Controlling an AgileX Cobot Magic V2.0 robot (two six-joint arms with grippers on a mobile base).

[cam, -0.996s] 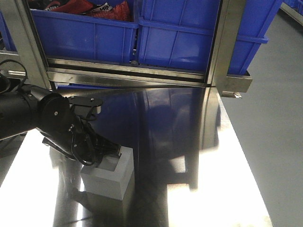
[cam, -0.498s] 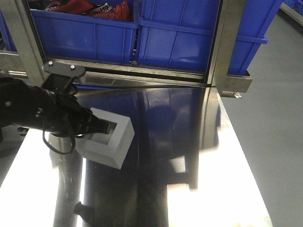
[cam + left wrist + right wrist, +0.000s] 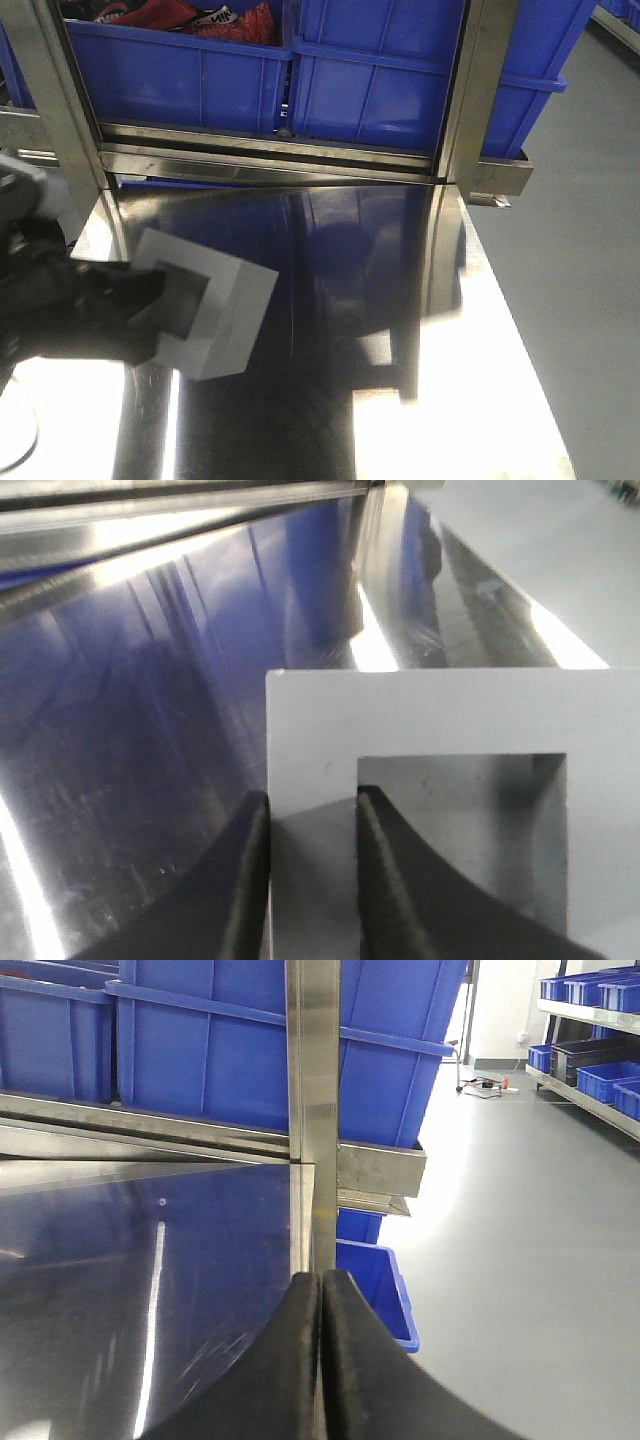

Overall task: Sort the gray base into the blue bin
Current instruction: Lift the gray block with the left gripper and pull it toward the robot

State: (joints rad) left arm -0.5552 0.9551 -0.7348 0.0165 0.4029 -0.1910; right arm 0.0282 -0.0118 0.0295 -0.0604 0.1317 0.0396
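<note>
Now the left tool [image 3: 312,802] has the gray base [image 3: 205,305] pinched by one wall: the wrist view shows one dark, curved finger [image 3: 245,880] on the outside face and the other sunk into the square recess, both pressed tight to the wall between them. The block is matte, pale gray and sharp-edged, with flat walls framing a shadowed square pocket. From the front it hangs tilted at the left of the counter [image 3: 400,350], recess turned toward the blurred black left arm [image 3: 70,315]. The counter itself is polished steel, mirror-bright, streaked with blue reflections and white glare patches. Behind it runs a brushed-steel rack [image 3: 270,160] with a thick upright post [image 3: 475,90], and on that rack sits the blue bin [image 3: 390,90], smooth glossy plastic with a thick rim, well apart from the block. The rack's rail and that post stand between the counter and the bin's front wall. Beside it on the left, a second blue tote [image 3: 170,80] holds red and black items [image 3: 190,18]. Over on the other side, the right tool [image 3: 320,1290] shows its two black fingers pressed flat together with nothing between them, pointing at the steel post. A smaller blue box [image 3: 375,1285] rests on the smooth gray floor [image 3: 520,1240] below the rack's corner.
</note>
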